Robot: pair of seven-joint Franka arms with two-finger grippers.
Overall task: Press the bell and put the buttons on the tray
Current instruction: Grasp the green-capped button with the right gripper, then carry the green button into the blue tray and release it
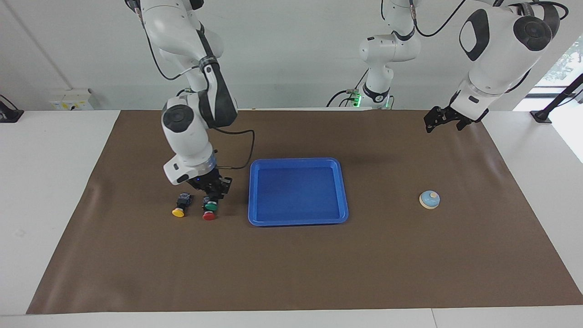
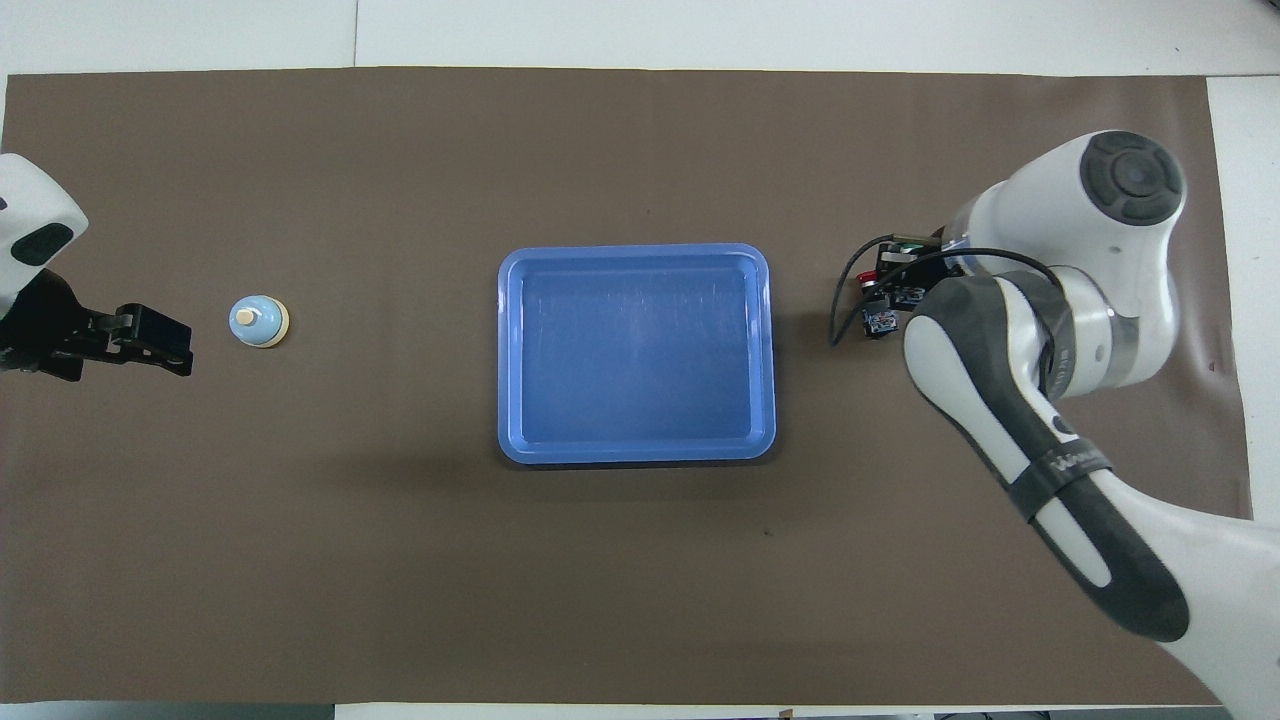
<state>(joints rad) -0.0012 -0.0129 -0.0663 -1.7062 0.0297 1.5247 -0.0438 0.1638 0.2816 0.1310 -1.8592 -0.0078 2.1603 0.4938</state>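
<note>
Your right gripper (image 1: pixel 213 191) sits low over the green button (image 1: pixel 211 205), grip unclear, at the empty tray's (image 1: pixel 298 220) nine o'clock in the facing view; lift it across next, while the left gripper (image 1: pixel 444 119) waits.

Two white arms (image 1: pixel 191 114) (image 1: pixel 496 50) with rounded glossy shells, dark grey joint caps and black panels. Thin black cables looping along the links. Black grippers (image 1: pixel 214 189) (image 1: pixel 444 119). Small green light at upper centre.

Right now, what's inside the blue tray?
Nothing shows inside the tray: only its bare blue floor. The red button and yellow button sit on the mat beside it; the right gripper is low over the green button, grip unclear. What lies under the tray is covered.
</note>
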